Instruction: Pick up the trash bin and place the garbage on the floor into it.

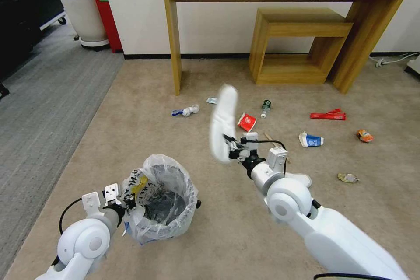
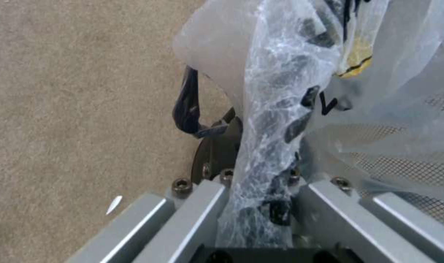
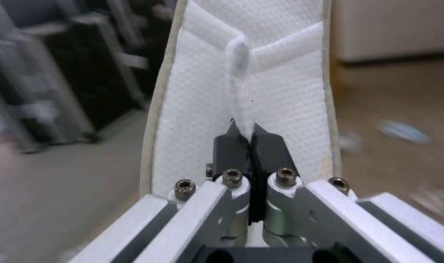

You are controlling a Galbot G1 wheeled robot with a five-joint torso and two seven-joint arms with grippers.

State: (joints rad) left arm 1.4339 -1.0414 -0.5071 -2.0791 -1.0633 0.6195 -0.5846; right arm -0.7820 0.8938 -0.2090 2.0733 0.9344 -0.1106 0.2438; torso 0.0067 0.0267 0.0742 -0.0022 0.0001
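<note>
Left gripper (image 1: pixel 124 204) is clamping the bagged rim of the trash bin (image 1: pixel 159 197), holding it above the carpet (image 1: pixel 218 236). Beyond the bin, right gripper (image 3: pixel 251 140) is pinching the strap of a white slippers piece (image 1: pixel 223 122), raised upright. Remaining garbage (image 1: pixel 311 139) is lying farther off.

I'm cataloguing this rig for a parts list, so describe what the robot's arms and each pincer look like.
Both arms are glossy white with rounded, ball-like joint housings and grey joint rings. Each wrist carries a small white-grey camera block with a thin black cable looping to it. The left pincer and the right pincer have brushed silver metal linkage bars fastened with dark hex-socket screws, and the right one ends in black fingertips.
</note>
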